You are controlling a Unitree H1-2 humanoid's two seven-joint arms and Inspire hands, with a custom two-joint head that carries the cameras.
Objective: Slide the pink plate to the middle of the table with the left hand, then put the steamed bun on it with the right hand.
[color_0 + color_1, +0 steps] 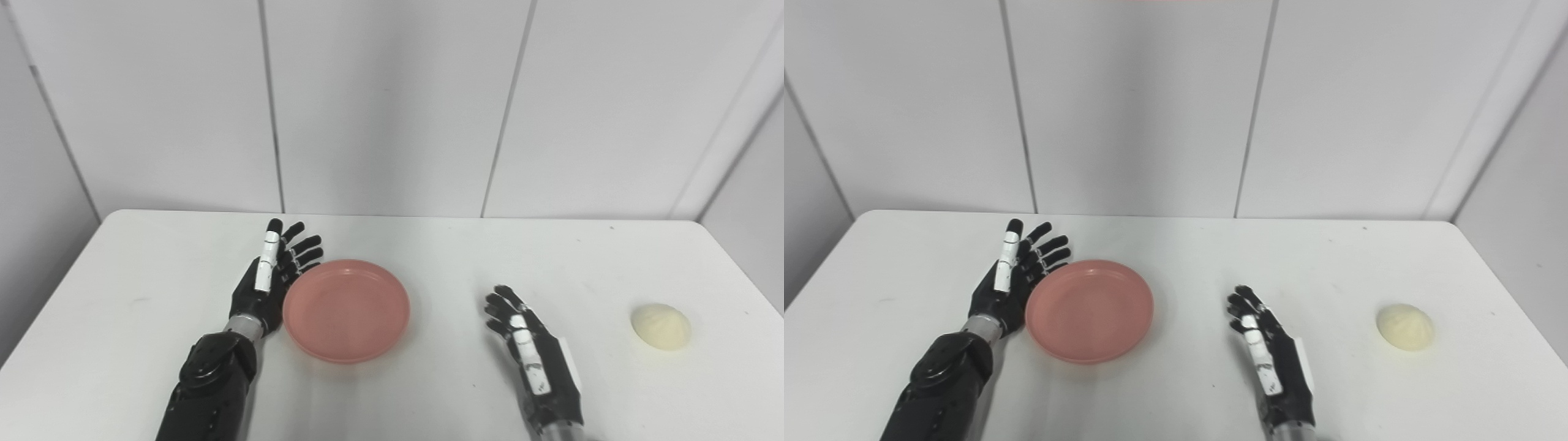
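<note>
Fingers of the left hand are spreading apart against the pink plate's left rim; right of the plate, the right hand is lying open-fingered, steamed bun farther right.

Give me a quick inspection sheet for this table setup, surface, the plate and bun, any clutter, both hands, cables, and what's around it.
Surface: white table, a few small dark specks, otherwise bare.
Job's things: pink plate left of centre, empty and flat on the table; steamed bun far right, resting alone, not on the plate.
Clutter: nothing seen.
Hands: left hand open, fingers extended, against the plate's left rim; right hand open, holding nothing, between plate and bun, apart from both.
Cables: nothing seen.
Surroundings: white panelled wall behind the table, with vertical seams; plain side walls at left and right.
</note>
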